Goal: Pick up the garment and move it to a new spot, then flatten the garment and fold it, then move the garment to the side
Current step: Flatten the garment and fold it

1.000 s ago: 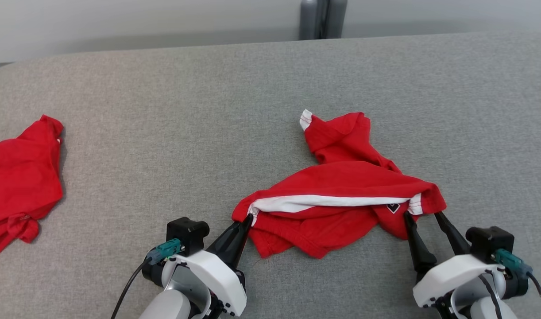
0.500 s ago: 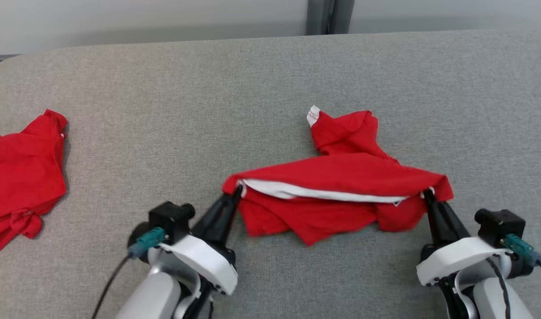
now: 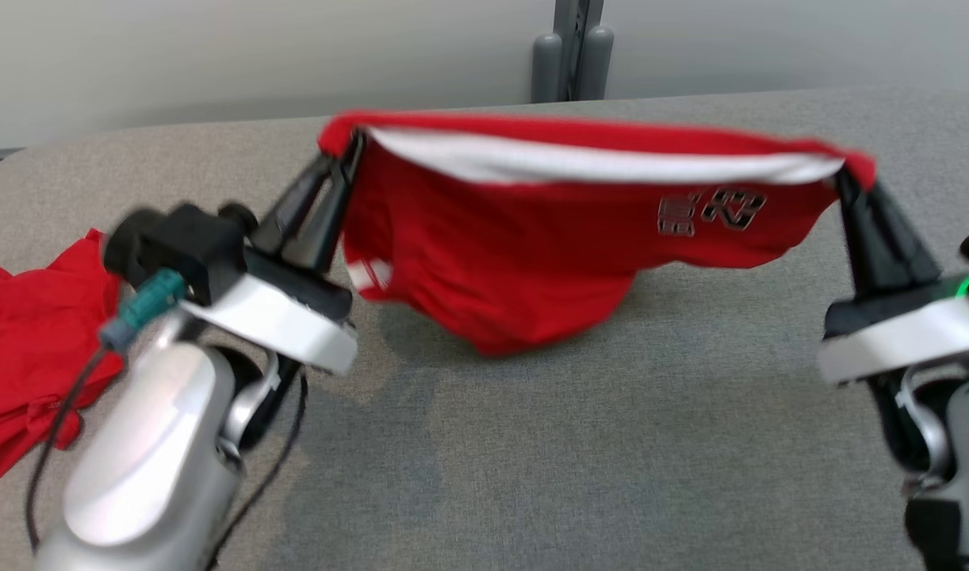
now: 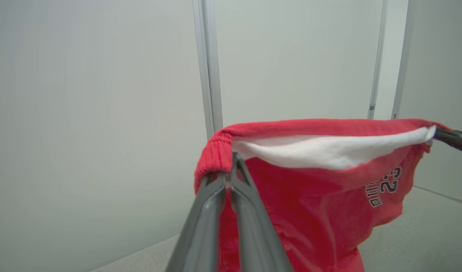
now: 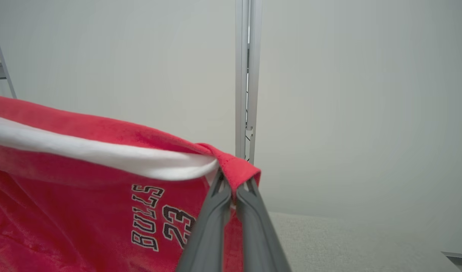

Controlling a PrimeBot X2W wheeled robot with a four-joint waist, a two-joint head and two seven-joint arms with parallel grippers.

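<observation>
The garment [image 3: 516,262], a pair of red shorts, hung stretched between the two claws, its top edge drawn into a nearly straight line from one set of fingertips to the other. The left claw [image 3: 351,152] was clenched on one end of that edge, its two dark fingers pressed together with the ribbed red hem bunched over their tips. The right claw [image 3: 843,176] was clamped the same way on the opposite end, a small fold of red cloth draped over its tips. A white band [image 3: 595,165] ran just under the red top edge from claw to claw. Below it and close to the right claw, black-and-white lettering [image 5: 161,219] read BULLS 23. The rest of the cloth sagged in a loose pouch beneath the line between the claws, hanging lowest nearer the left one. It cast a shadow on the grey table [image 3: 611,460] below, and whether its lowest fold brushed the surface could not be told. A second red garment [image 3: 24,341] lay crumpled on the table well out on the left claw's outer side, behind its fingertips and partly hidden by the pale forearm. Past the held cloth, roughly midway between the claws, a grey metal post [image 3: 572,47] rose beyond the table's far edge against a plain pale wall.
</observation>
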